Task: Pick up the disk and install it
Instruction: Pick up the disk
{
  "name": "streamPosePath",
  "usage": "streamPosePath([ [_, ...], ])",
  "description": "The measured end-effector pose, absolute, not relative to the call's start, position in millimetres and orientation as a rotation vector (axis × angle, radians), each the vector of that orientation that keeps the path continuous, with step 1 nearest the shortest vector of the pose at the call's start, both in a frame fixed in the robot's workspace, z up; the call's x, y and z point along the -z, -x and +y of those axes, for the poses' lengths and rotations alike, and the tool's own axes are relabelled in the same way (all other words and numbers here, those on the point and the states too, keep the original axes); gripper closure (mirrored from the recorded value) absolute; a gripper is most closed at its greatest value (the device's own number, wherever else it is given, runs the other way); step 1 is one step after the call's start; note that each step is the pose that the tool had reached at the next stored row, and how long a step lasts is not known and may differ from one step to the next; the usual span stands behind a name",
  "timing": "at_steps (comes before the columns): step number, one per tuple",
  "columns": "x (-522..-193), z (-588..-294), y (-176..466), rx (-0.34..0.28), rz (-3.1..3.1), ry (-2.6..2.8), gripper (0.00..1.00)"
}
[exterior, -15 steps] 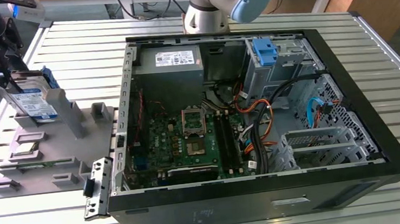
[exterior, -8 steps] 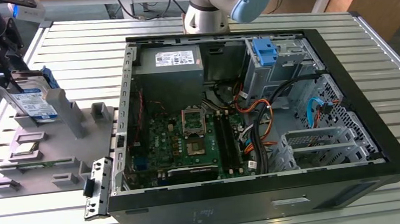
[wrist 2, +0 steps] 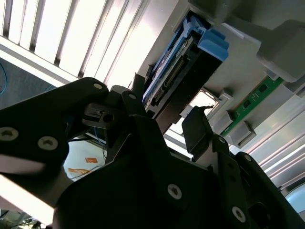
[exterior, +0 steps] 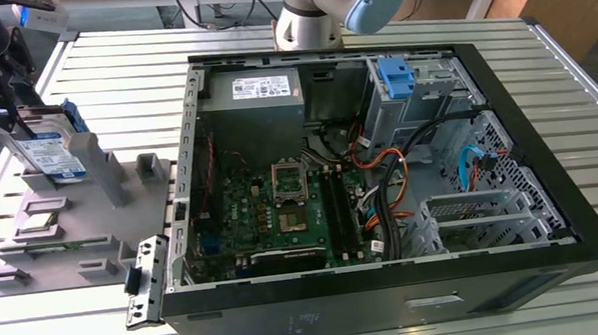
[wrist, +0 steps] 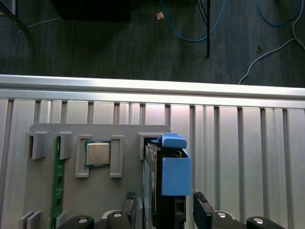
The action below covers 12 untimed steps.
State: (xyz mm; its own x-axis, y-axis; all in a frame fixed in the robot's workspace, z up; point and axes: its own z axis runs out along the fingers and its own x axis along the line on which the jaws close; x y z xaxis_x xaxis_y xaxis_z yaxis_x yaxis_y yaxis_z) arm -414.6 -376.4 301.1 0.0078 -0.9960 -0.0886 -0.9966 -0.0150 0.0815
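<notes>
The disk [exterior: 52,153], silver with a blue-and-white label and clipped in a blue frame, stands on edge in a slot of the grey fixture plate [exterior: 67,236] at the exterior view's left. My gripper [exterior: 15,119] is down over its top end. In the first wrist view the gripper [wrist: 164,210] straddles the disk [wrist: 171,176], one black finger [wrist: 200,205] on each side with small gaps. In the second wrist view the gripper [wrist 2: 164,114] is open around the disk [wrist 2: 183,62], and light shows between one finger [wrist 2: 196,125] and the drive.
The open computer case [exterior: 559,169] lies on the slatted metal table, with a grey power supply [exterior: 255,98], a bare blue bracket [exterior: 394,78] and a metal drive cage [exterior: 476,209] inside. A processor [wrist: 97,153] and a green memory stick [wrist: 59,181] sit on the fixture plate.
</notes>
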Motion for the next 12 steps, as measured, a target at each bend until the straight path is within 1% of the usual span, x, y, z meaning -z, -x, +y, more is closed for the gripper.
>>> streamPosePath([
  [12,-301.5,-376.4,414.5,-0.189,2.199,2.229,0.41],
])
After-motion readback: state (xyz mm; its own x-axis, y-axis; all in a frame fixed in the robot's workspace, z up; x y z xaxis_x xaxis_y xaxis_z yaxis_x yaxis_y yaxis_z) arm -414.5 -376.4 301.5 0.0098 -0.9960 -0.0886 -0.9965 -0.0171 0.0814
